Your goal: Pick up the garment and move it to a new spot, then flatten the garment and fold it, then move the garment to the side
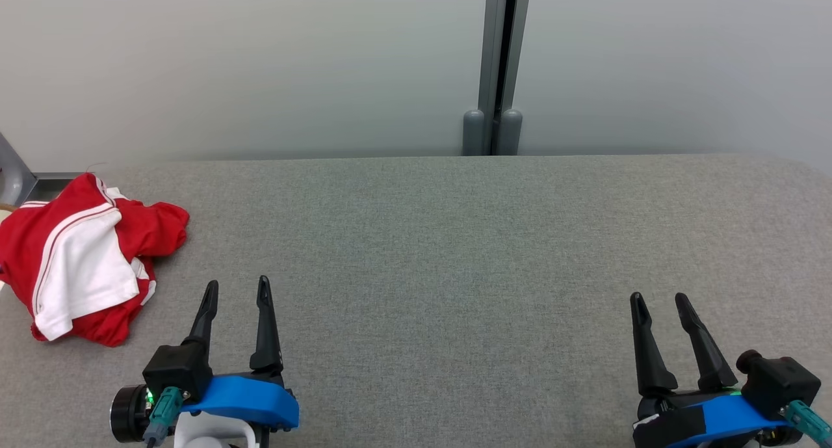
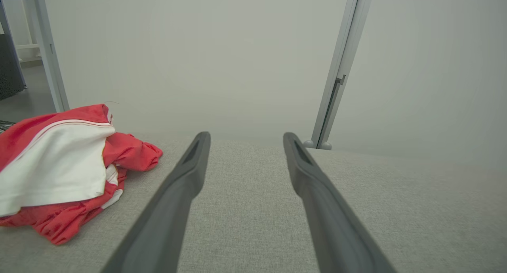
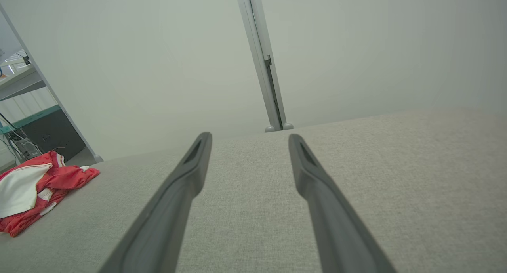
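- The left gripper (image 1: 237, 282) sits at the near left of the table (image 1: 422, 240). Its two fingers (image 2: 186, 178) point toward the far wall (image 1: 260, 58), and the left one leans slightly inward. The jaws are spread wide with nothing between them.
- The right gripper (image 1: 659, 296) sits at the near right, its fingers leaning a little to the left. It is also spread wide and empty.
- Both grippers are well above the tabletop. They do not touch it.
- The fingers are long, dark and matte, and they taper to narrow tips with a shallow slot just below each tip. They rise from blue mounts (image 1: 247, 399) that carry black blocks and teal connectors.
- The garment (image 1: 84, 266) lies in a crumpled heap at the left edge of the table. It is to the left of the left gripper and a little farther back, not touching it, and well apart from the right gripper.
- It is soft red fabric with a white panel on top, edged in thin red-and-white stripes and bunched into loose folds.
- The table has a grey covering with a fine woven texture, and its far right corner is rounded.
- The wall is pale and smooth. A grey metal post (image 1: 497, 64) with two rounded feet stands just behind the table's far edge.
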You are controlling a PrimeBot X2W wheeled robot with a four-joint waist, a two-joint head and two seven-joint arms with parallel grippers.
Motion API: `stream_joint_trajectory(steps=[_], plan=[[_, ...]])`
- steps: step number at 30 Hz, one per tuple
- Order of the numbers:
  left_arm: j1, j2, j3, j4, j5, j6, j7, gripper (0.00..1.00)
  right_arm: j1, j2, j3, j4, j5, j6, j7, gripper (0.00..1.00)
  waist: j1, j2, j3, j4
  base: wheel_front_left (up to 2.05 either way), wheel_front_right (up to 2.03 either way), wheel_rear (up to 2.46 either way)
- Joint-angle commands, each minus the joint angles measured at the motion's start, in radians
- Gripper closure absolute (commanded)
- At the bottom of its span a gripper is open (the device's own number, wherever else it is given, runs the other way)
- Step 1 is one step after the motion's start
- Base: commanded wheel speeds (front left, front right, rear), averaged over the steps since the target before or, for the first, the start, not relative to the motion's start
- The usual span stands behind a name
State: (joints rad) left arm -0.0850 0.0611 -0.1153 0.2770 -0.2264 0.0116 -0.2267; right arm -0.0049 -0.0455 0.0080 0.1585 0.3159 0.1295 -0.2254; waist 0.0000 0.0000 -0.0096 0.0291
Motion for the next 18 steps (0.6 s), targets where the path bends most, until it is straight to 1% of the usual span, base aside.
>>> stream_joint_trajectory(steps=[1,14,18], plan=[[-0.018,0.007,-0.006,-0.001,0.021,0.006,-0.008,0.00,0.008,-0.007,0.002,-0.001,-0.025,0.002,-0.009,0.00,0.0000,0.0000,0.001,0.001,0.00,0.00,0.00],[-0.021,0.011,-0.021,0.008,0.094,0.020,-0.032,0.00,0.009,-0.008,0.005,0.006,-0.111,0.001,-0.034,0.00,0.0000,0.0000,0.003,0.004,0.00,0.00,0.00],[-0.016,0.010,-0.022,0.007,0.099,0.020,-0.030,0.00,0.012,-0.008,-0.001,0.010,-0.132,0.001,-0.039,0.00,0.0000,0.0000,0.002,0.003,0.00,0.00,0.00]])
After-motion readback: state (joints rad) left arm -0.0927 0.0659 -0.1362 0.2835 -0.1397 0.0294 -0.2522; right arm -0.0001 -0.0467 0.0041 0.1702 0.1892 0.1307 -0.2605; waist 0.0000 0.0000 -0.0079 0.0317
